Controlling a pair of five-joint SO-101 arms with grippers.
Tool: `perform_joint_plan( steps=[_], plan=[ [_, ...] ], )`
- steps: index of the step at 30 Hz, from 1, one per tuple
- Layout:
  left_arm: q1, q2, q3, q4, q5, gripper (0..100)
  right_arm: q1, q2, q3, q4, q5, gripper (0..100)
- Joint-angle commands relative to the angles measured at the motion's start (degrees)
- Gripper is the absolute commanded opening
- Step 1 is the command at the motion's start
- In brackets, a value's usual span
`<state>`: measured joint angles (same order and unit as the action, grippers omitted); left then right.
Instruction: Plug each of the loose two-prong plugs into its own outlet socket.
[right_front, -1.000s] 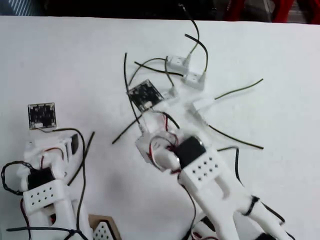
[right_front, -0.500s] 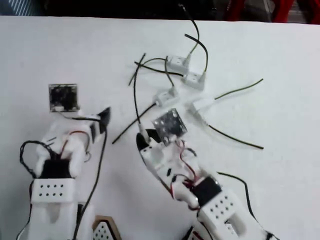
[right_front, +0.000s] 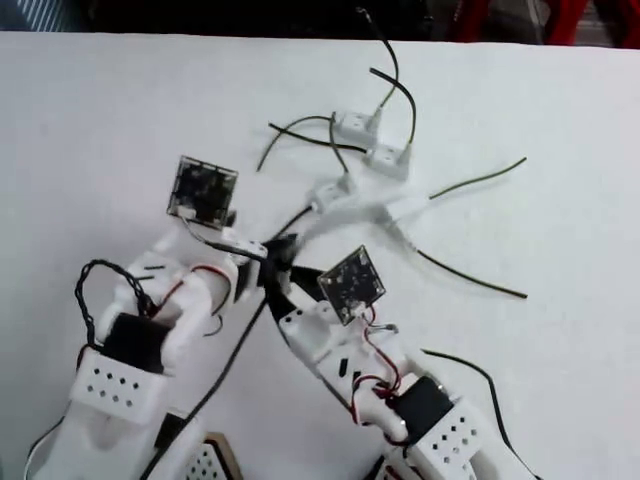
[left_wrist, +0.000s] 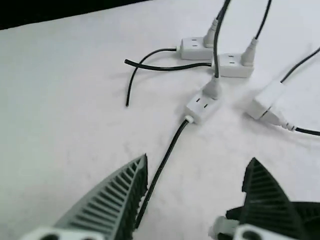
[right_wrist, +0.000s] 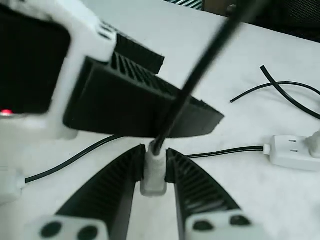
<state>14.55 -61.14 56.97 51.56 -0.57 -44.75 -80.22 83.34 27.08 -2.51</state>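
Right gripper (right_wrist: 155, 152): fingers pinched on a white two-prong plug (right_wrist: 152, 176), held low over the table (right_front: 120, 100). Its black cord (right_wrist: 200, 75) rises up and away from the plug.

Left gripper (left_wrist: 198, 160): fingers spread wide, nothing between them, hanging just above the table. In the right wrist view one of its black fingers sits just behind the held plug, and the plug's cord crosses in front of it. The left gripper crowds the space between the plug and the sockets.

Beyond the left gripper lies the nearest socket (left_wrist: 202, 107), a plug already in its far end and a black lead running from its near end toward the gripper. Two more sockets (left_wrist: 196, 48) lie side by side farther off, each with a plug in. A white piece on a cord (left_wrist: 267, 97) lies to the right of the nearest socket. A loose black wire (left_wrist: 150, 67) curls beside the sockets, and thin wires (right_front: 478, 180) trail across the right half of the table.

Since half a second ago, the left arm has swung in from the table's left side to the middle. The right arm has drawn back a little toward its base.
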Motion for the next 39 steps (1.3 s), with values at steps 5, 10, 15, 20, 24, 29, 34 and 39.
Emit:
perform_joint_plan(
  steps=[5, 10, 15, 20, 24, 29, 34, 39],
  plan=[
    [5.8, -1.5, -4.8, 5.4, 0.0, 31, -0.5, 2.0, -0.8, -1.1, 0.1, 1.7],
    [1.7, -1.5, -5.1, 5.2, 0.0, 31, 1.4, 2.1, -0.9, -1.1, 0.1, 1.7],
    [-8.7, -1.4, -6.2, 6.0, -2.4, 31, 2.0, 2.0, -0.9, -1.1, 0.1, 1.6],
    [-17.6, -1.0, -12.7, 18.5, -13.4, 31, 3.3, 1.9, -0.9, -1.5, 0.1, 1.6],
    [-23.8, -0.9, -16.1, 27.1, -22.9, 31, 8.3, 2.1, -0.9, -4.5, 0.1, 1.6],
    [-29.8, -0.5, -16.0, 33.8, -34.3, 33, 11.2, 2.1, -0.9, -5.9, 0.0, 1.6],
    [-36.4, 8.7, -16.1, 35.8, -40.7, 38, 13.1, 2.1, -0.9, -6.5, 0.0, 1.6],
    [-42.2, 22.8, -16.6, 35.7, -53.4, 37, 13.1, 2.1, -0.9, -6.5, 0.0, 1.6]
  ],
)
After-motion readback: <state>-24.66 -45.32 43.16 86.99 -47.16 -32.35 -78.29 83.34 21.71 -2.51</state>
